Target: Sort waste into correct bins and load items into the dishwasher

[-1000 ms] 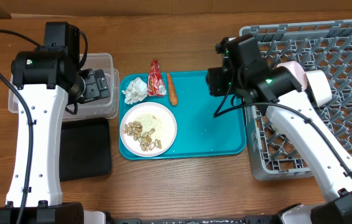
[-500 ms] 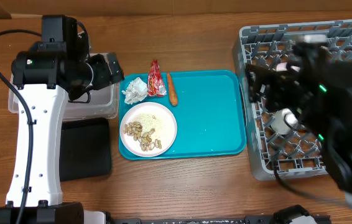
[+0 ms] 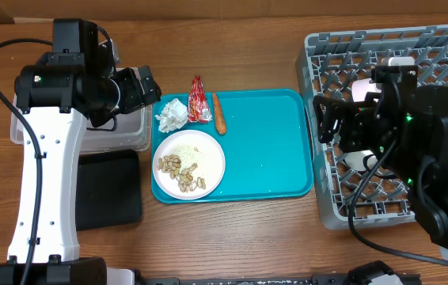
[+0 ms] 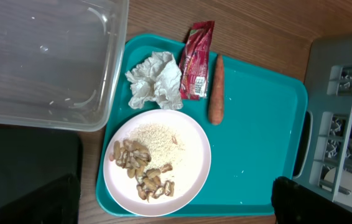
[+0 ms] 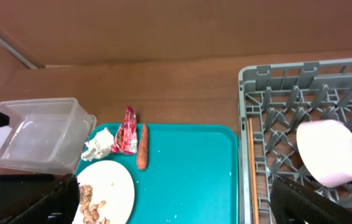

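Left jaws stand wide apart and empty above the clear tub's (image 3: 133,133) tray-side edge. Right jaws gape likewise over the grey rack (image 3: 414,47), which holds the pink bowl (image 5: 326,152). The paper ball (image 3: 171,115), red wrapper (image 3: 199,100), orange stick (image 3: 219,115) and shell-strewn plate (image 3: 216,158) crowd one end of the teal tray (image 3: 271,150).

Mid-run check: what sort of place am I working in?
Probably a staged tabletop dish-clearing setup, not a real kitchen: wooden table, a grey dish rack, and a teal tray with peanut shells beside a clear tub.
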Robot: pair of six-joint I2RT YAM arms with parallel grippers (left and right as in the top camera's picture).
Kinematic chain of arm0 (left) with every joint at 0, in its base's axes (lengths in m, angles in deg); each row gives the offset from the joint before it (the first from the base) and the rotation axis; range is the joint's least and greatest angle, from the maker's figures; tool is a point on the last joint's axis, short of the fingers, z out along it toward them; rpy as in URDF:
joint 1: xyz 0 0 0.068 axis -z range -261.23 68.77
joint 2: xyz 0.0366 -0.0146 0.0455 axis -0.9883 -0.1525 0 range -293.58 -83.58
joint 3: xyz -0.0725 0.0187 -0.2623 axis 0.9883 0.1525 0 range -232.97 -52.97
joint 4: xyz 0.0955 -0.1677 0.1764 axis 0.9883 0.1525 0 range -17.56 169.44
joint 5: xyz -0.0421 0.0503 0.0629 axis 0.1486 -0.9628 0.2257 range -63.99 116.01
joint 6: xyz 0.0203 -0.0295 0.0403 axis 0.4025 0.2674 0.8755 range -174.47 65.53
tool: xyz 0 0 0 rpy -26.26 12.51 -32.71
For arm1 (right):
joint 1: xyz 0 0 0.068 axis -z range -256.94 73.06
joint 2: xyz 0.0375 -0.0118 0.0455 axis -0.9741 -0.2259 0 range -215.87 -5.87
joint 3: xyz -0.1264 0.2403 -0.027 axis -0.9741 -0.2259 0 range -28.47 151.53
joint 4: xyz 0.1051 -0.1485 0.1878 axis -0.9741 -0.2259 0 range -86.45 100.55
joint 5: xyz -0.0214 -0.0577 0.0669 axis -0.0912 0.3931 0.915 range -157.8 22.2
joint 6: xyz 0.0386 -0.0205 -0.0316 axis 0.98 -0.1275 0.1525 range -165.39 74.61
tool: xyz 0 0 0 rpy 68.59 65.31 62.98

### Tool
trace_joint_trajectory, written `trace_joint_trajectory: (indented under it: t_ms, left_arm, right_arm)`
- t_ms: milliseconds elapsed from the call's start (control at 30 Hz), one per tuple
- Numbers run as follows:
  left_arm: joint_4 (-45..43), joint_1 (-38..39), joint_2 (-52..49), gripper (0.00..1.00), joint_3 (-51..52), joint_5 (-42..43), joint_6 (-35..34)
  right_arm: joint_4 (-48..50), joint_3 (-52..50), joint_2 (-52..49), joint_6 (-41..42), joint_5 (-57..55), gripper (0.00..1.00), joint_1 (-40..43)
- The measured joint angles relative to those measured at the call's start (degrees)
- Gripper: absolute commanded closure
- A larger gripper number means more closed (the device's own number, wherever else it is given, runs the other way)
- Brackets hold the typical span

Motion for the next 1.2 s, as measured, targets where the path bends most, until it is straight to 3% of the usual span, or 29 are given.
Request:
trace_joint_trajectory:
  t_ms: [133, 267, 400, 567, 867, 1200]
  left_arm:
    - [0.00, 0.00, 0.00, 0.00, 0.00, 0.09, 0.00]
    - [-0.02, 0.00, 0.00, 0.00, 0.00, 0.20, 0.00]
    - [-0.17, 0.00, 0.00, 0.00, 0.00, 0.37, 0.00]
    - [-0.15, 0.00, 0.00, 0.00, 0.00, 0.55, -0.31]
    - [-0.17, 0.00, 0.00, 0.00, 0.00, 0.63, -0.63]
    - [-0.17, 0.00, 0.00, 0.00, 0.00, 0.79, -0.63]
  right_arm:
    - [-9.64, -0.02, -0.48, -0.02, -0.48, 0.00, 0.02]
    - [-9.86, -0.61, 0.76, -0.17, -2.71, 0.00, 0.02]
    - [5.05, -7.67, 8.39, -2.99, -5.16, 0.00, 1.29]
    - [22.71, -23.85, 23.96, -4.90, -6.58, 0.00, 5.29]
    - [31.95, -55.19, 42.40, -5.64, -6.49, 0.00, 7.41]
    - [55.98, -80.87, 56.78, -5.79, -2.49, 0.00, 7.48]
